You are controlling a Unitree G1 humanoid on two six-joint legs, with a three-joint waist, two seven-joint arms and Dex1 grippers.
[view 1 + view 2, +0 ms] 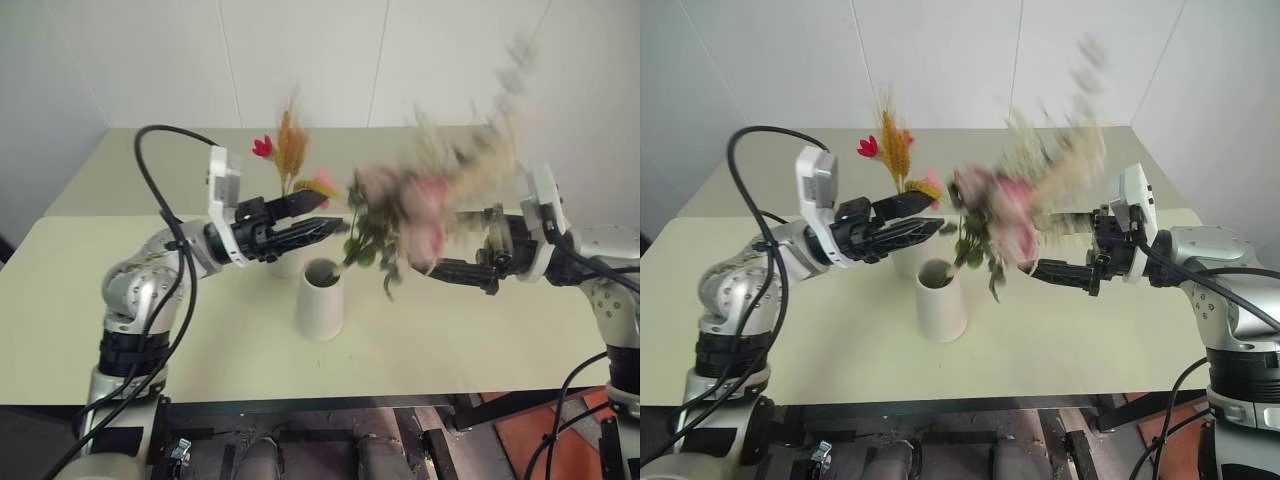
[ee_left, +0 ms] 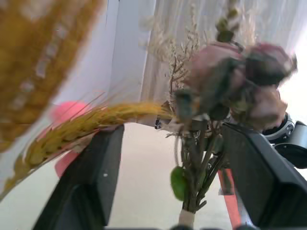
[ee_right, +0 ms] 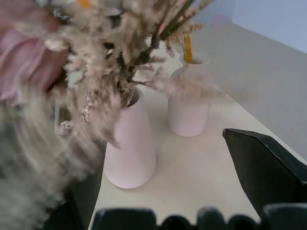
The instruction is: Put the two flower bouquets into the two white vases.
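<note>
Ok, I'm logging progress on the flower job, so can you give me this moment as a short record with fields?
round vase: upright, holds the slim bouquet
cone vase: upright on the table, nearer the robot
rose bouquet: stems at the cone vase's mouth, blooms leaning toward the right gripper, blurred
left gripper: open, fingers either side of the rose stems
right gripper: open, by the blooms
remaining: rose bouquet not yet settled upright
</note>
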